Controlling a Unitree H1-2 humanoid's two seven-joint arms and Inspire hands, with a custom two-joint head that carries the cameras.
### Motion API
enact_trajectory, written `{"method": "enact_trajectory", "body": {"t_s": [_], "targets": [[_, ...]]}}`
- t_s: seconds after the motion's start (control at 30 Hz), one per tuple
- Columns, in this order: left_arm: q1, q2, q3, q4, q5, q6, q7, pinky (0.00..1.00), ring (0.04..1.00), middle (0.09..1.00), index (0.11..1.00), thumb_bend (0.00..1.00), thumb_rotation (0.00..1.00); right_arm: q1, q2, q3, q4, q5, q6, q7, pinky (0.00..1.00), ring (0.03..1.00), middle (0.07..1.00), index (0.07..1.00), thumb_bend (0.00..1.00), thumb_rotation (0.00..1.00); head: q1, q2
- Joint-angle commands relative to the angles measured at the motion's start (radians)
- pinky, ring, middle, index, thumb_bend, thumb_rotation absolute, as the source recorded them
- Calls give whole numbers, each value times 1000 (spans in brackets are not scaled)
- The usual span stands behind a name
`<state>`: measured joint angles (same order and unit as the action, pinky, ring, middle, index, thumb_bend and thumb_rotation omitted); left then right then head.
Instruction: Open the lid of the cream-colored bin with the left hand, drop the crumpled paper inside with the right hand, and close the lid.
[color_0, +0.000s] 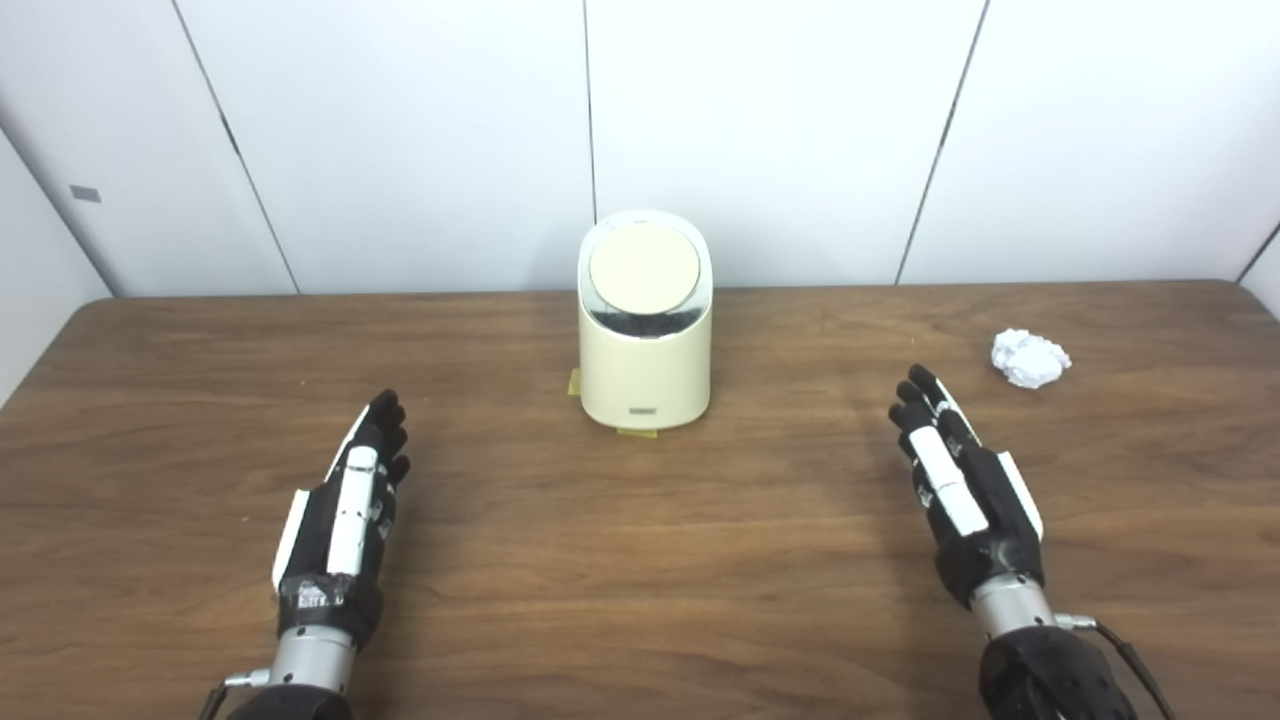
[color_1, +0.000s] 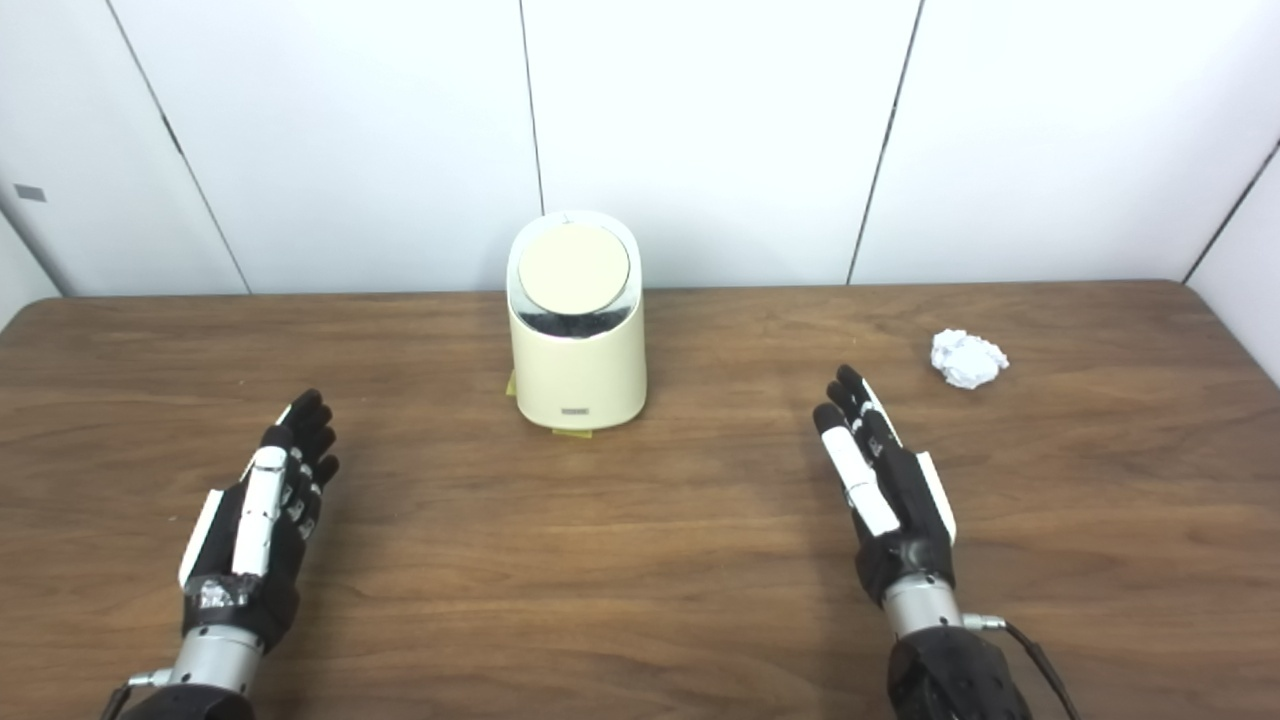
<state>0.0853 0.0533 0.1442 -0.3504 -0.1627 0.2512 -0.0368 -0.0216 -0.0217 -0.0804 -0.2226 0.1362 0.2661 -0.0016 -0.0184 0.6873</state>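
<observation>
White wall panels with dark seams are seen behind a brown wooden desk in the left eye view. A cream-colored bin is stood upright near the far edge of the desk, at about the middle of its width, and its round lid is seen closed, tilted toward the camera over a dark band. Small yellow tape marks are stuck to the desk at the foot of the bin. A crumpled paper is laid on the desk to the right of the bin, well apart from it. The left robot hand is held over the near left part of the desk with its fingers stretched forward and nothing in it. The right robot hand is held the same way on the near right, empty, with the fingers extended; the paper is near its fingertips, farther back and to the right, but not touched.

From the right eye view the same layout is shown, shifted a little leftward. The bin is seen between the two hands and farther back, untouched by either. The paper is seen clear of the right robot hand, and the left robot hand is likewise seen flat, extended and holding nothing.
</observation>
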Motion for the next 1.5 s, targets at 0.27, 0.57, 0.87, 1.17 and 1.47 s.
{"method": "enact_trajectory", "body": {"t_s": [0.27,0.57,0.87,1.17,1.47], "targets": [[-329,54,-70,-102,210,175,59,918,906,904,950,745,370,-30,-5,-7,12,11,-66,13,1000,947,951,945,593,644,7,-12],[-674,156,-165,60,396,219,-90,881,925,925,947,917,256,-27,-3,-3,24,3,-89,9,1000,935,941,941,512,582,11,-17],[-845,174,-276,230,629,218,-218,803,895,912,936,941,159,-30,-3,1,29,-1,-88,9,1000,938,948,951,505,605,19,-19],[-904,221,-437,348,790,115,-195,773,897,907,947,939,134,-29,-4,13,21,-13,-80,10,1000,949,954,966,519,657,22,-15],[-936,250,-552,441,991,-5,-122,815,881,906,931,963,144,-33,9,24,21,-36,-78,-1,1000,938,947,969,505,654,20,-14]]}}
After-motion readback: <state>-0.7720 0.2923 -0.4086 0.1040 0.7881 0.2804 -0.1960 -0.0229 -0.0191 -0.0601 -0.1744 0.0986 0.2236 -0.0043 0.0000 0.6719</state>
